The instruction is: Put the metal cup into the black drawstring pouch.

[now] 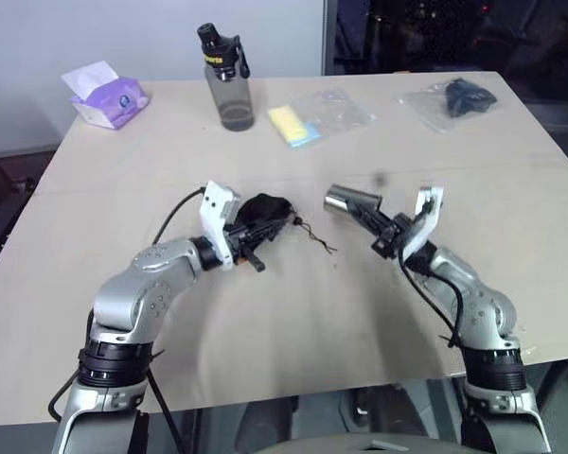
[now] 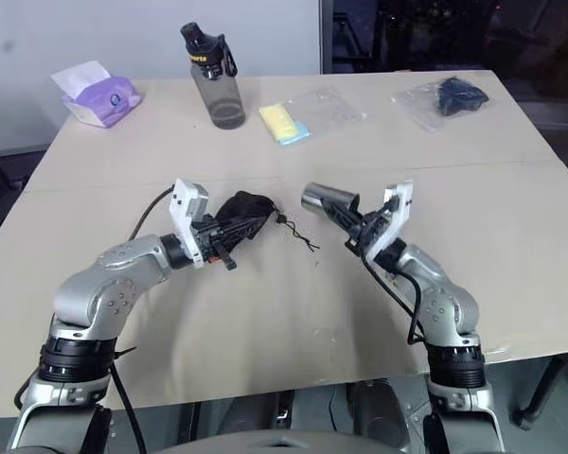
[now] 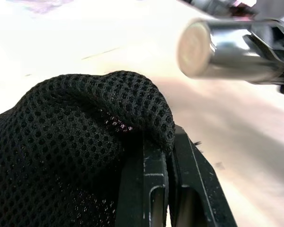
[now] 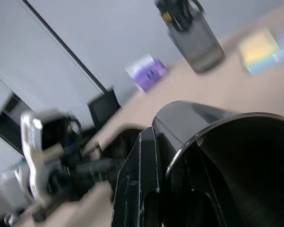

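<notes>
Robot holds cup and pouch apart above a table, ready to join them.

Left gripper pinches the black drawstring pouch; right gripper clamps the metal cup sideways by its rim, base aimed toward the pouch for insertion.

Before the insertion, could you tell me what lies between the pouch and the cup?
Bare table, crossed by the pouch cord, before the cup: left eye view.
</notes>
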Tool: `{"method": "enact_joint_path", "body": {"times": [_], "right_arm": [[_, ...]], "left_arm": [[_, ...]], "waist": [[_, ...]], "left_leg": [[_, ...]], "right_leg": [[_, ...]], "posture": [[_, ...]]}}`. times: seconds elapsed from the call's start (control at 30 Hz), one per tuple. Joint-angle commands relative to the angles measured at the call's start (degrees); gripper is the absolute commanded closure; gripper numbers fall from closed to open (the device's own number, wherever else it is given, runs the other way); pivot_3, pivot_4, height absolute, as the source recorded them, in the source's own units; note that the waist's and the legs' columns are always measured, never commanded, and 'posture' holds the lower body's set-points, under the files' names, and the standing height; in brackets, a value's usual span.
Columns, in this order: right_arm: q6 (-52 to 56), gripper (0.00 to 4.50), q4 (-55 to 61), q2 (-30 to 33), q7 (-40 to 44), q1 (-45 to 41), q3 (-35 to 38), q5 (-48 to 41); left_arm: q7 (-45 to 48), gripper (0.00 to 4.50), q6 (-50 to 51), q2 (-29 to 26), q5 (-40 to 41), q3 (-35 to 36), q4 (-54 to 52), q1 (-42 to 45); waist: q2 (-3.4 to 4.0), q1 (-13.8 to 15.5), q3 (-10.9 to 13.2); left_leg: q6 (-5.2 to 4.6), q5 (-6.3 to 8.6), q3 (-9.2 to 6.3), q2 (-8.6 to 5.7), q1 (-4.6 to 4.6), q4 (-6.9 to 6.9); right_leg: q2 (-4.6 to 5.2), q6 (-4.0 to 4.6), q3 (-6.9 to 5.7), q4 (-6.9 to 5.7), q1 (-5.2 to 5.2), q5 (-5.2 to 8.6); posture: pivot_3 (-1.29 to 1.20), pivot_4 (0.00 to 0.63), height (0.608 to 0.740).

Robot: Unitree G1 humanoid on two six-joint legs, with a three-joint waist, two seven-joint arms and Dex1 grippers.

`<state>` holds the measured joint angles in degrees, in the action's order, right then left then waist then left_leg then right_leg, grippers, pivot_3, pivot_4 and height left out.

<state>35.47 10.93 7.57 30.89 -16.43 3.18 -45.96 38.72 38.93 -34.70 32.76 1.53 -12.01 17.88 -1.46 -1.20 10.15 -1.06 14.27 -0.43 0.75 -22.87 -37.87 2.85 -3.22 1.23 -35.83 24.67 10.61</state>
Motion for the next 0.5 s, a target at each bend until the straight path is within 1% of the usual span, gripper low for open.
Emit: {"method": "enact_joint_path", "body": {"times": [0.03,0.1,0.2,0.23,0.27,0.3,0.33,0.37,0.4,0.43,0.47,0.5], "right_arm": [[-1.36,4.47,4.17,-0.1,1.06,-0.87,-0.8,-0.29],[-1.68,4.47,4.08,-0.45,1.05,-0.91,-1.27,0.09],[-2.23,4.47,3.45,-1.34,0.57,-1.1,-1.3,0.02],[-2.35,4.47,3.2,-1.57,0.39,-1.26,-1.1,-0.08],[-2.37,4.47,3.0,-1.59,0.3,-1.43,-0.81,-0.19],[-2.42,4.47,2.85,-1.46,0.29,-1.6,-0.53,-0.2],[-2.48,4.47,2.64,-1.24,0.29,-1.81,-0.27,-0.11],[-2.58,4.47,2.35,-0.86,0.34,-2.08,0.18,-0.05],[-2.81,4.47,1.89,-0.42,0.25,-2.43,0.91,0.03],[-2.96,4.47,1.56,-0.14,0.19,-2.67,1.41,0.08],[-3.18,4.47,1.15,-0.03,-0.05,-2.94,2.01,0.11],[-3.34,4.47,0.88,0.0,-0.21,-3.12,2.35,0.11]], "left_arm": [[0.34,4.5,-2.16,-3.9,-5.31,-1.06,-2.76,-0.32],[1.2,4.5,-5.19,-4.83,-7.72,-1.76,-3.46,-0.11],[5.79,4.5,-13.83,-7.29,-13.71,-6.24,-5.73,1.18],[8.45,4.5,-14.43,-6.78,-11.74,-6.9,-8.48,1.61],[10.84,4.5,-11.97,-6.1,-6.7,-6.4,-11.75,1.7],[12.99,4.5,-9.05,-6.27,-2.17,-5.61,-14.3,1.22],[14.99,4.5,-7.5,-7.29,-0.02,-5.05,-15.42,0.37],[15.76,4.5,-11.44,-10.44,-6.21,-6.61,-13.09,-0.43],[11.36,4.5,-20.47,-16.68,-22.05,-11.21,-4.96,0.79],[7.86,4.5,-27.13,-21.04,-33.56,-14.62,1.03,1.88],[4.86,4.5,-32.28,-23.53,-39.72,-15.61,6.03,3.67],[3.1,4.5,-35.24,-24.46,-41.98,-15.78,9.03,5.0]], "waist": [[0.0,-0.01,0.0],[0.0,0.1,0.0],[0.0,0.34,0.0],[0.0,0.42,0.0],[0.0,0.47,0.0],[0.0,0.52,0.0],[-0.01,0.39,0.0],[0.0,0.33,0.0],[-0.01,0.16,0.0],[0.01,0.04,0.0],[0.1,-0.08,0.0],[0.11,-0.14,0.01]], "left_leg": [[0.0,0.0,0.0,0.01,0.0,0.0],[0.0,0.0,-0.02,0.05,0.0,0.01],[0.0,0.0,0.01,0.04,-0.01,0.02],[0.0,0.0,0.01,0.03,-0.02,0.02],[0.0,0.0,0.02,0.01,-0.03,0.02],[0.0,0.0,0.02,-0.01,-0.06,0.02],[0.0,0.0,0.04,-0.02,-0.09,0.02],[0.0,0.0,0.06,0.0,-0.12,0.02],[0.0,0.01,0.06,-0.01,-0.1,0.02],[0.0,0.01,0.1,-0.03,-0.06,0.03],[0.0,0.0,0.08,-0.02,0.14,0.13],[-0.02,-0.01,0.07,-0.06,0.29,0.36]], "right_leg": [[-0.02,0.0,0.0,0.0,0.0,0.0],[-0.04,-0.08,-0.02,-0.01,0.02,0.07],[-0.01,-0.05,-0.02,0.02,0.02,0.07],[0.0,-0.02,-0.02,0.02,0.02,0.05],[0.02,0.03,0.0,0.04,0.01,0.02],[0.04,0.03,0.0,0.05,0.02,0.02],[0.07,0.04,-0.01,0.11,0.02,0.02],[0.11,0.03,0.02,0.16,0.03,0.01],[0.12,0.03,0.04,0.15,0.03,0.01],[0.08,0.02,0.05,0.13,0.04,0.01],[-0.03,-0.01,0.09,0.02,0.02,0.07],[-0.12,-0.11,0.23,0.03,0.02,0.13]], "posture": [[0.0,0.15,0.74],[0.0,0.15,0.74],[0.0,0.15,0.74],[0.0,0.15,0.74],[0.0,0.15,0.74],[0.0,0.15,0.74],[0.0,0.15,0.74],[0.0,0.15,0.74],[0.0,0.15,0.74],[0.0,0.15,0.74],[0.0,0.15,0.74],[0.0,0.15,0.74]]}}
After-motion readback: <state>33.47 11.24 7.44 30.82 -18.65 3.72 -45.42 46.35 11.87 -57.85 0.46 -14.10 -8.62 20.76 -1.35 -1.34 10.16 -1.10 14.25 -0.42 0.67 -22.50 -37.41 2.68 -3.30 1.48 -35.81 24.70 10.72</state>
